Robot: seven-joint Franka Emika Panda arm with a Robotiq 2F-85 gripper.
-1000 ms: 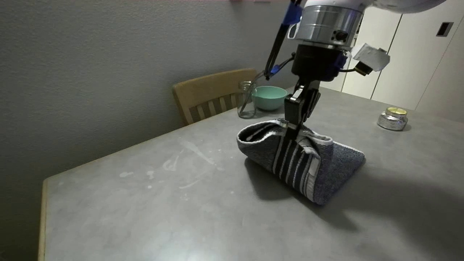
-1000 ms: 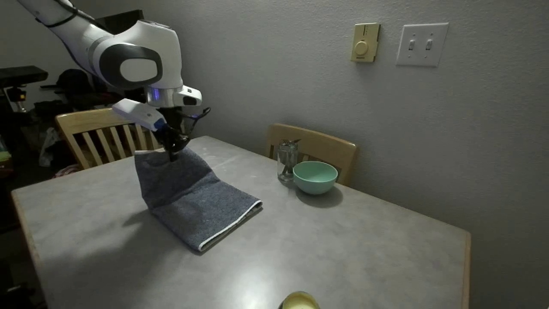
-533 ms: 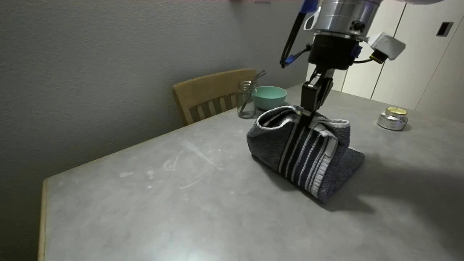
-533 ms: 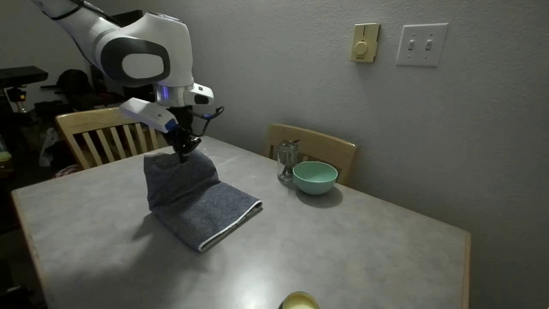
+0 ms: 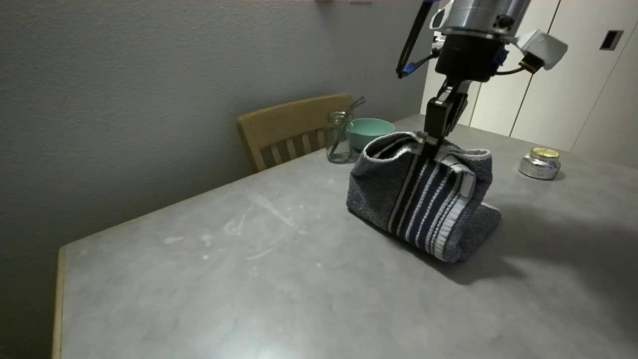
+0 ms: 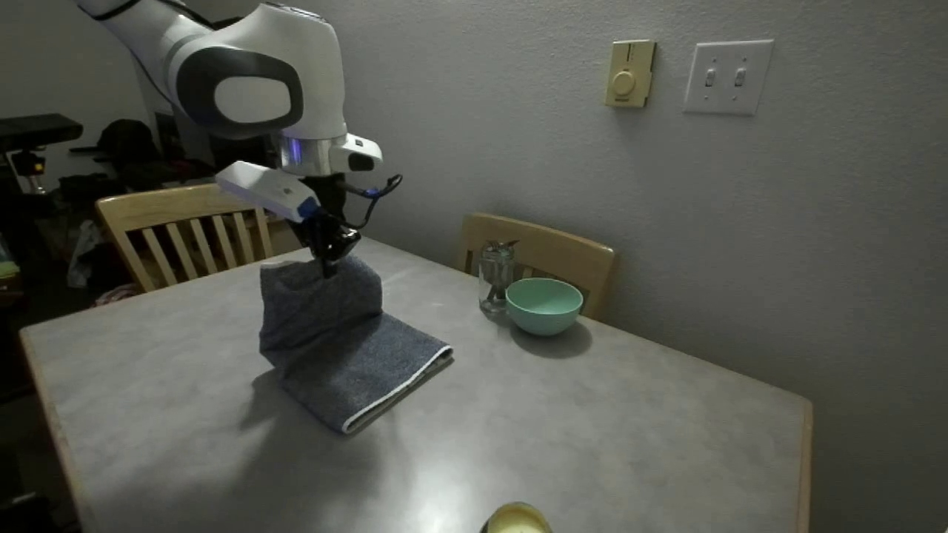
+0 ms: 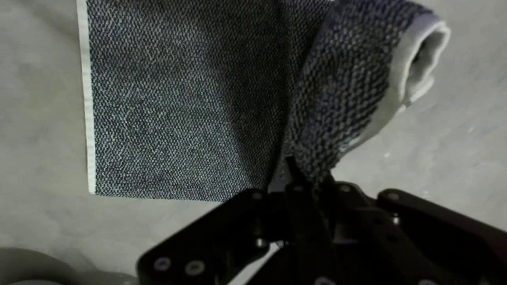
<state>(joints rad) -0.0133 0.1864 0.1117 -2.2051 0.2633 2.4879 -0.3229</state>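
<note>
Clenching an edge of the towel (image 6: 374,363), the gripper (image 5: 430,148) has come up and across since a second ago, towards the cloth's flat half. Right below it, the raised half now stands taller off the worktop (image 5: 199,299), stripes on its outer face; the flat half has stayed put. That half points away from the gripper, white hem outermost, and the long axis drops from the gripper to the crease, then runs level to the hem. Farther from the gripper stand a glass jar (image 6: 495,277), a mint bowl (image 6: 544,307) just beside it, and a silver jar (image 5: 539,166).
</note>
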